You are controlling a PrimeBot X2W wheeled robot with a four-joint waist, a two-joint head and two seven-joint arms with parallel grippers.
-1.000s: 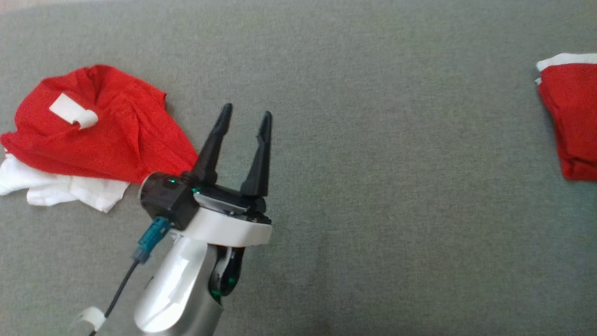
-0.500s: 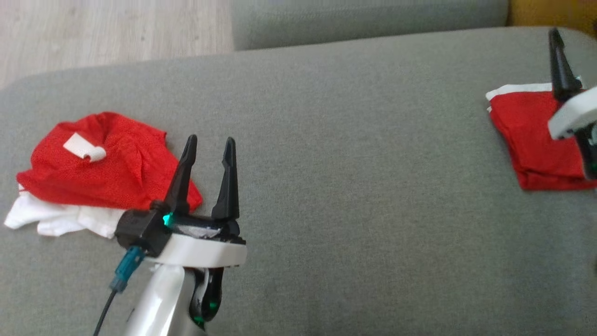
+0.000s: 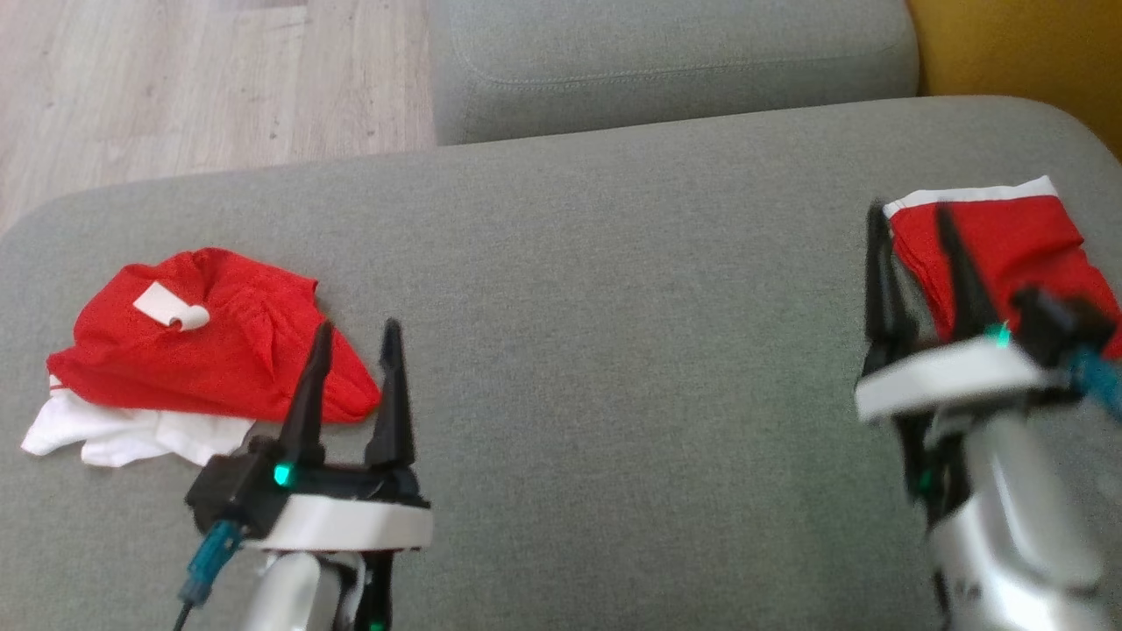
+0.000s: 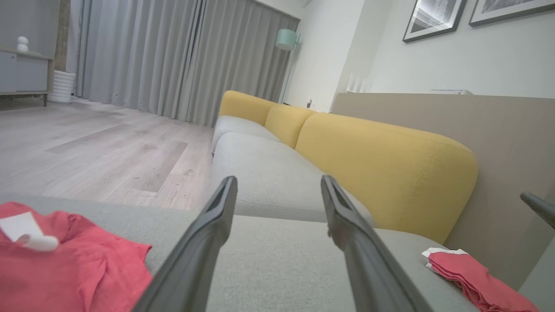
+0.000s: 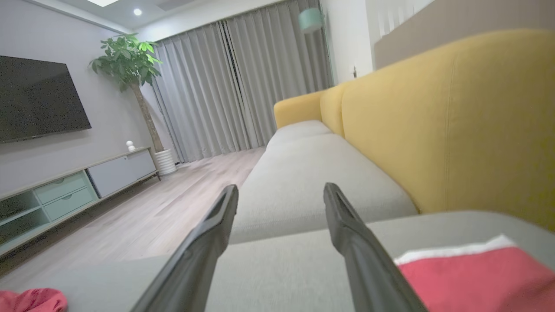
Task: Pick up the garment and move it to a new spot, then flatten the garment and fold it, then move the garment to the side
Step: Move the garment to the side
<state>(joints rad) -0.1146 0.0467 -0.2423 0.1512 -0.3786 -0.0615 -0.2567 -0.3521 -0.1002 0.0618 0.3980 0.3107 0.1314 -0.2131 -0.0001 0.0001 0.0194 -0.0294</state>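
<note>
A crumpled red and white garment (image 3: 202,350) lies at the left of the grey sofa seat (image 3: 614,350), with a white label on top; it also shows in the left wrist view (image 4: 65,268). My left gripper (image 3: 355,329) stands open just right of it, empty, fingers apart over bare cushion (image 4: 277,182). A folded red garment with a white edge (image 3: 999,245) sits at the right (image 5: 472,277). My right gripper (image 3: 907,210) is open and empty beside its left edge (image 5: 279,188).
A second grey cushion (image 3: 666,61) lies beyond the seat. Wooden floor (image 3: 175,79) lies past the sofa's far left edge. A yellow backrest (image 5: 455,121) runs along the right side. The wide middle of the seat lies between the two garments.
The head camera has tilted up, bringing floor and the far cushion into view. The right gripper has come into view beside the folded garment. The left gripper stays open.
</note>
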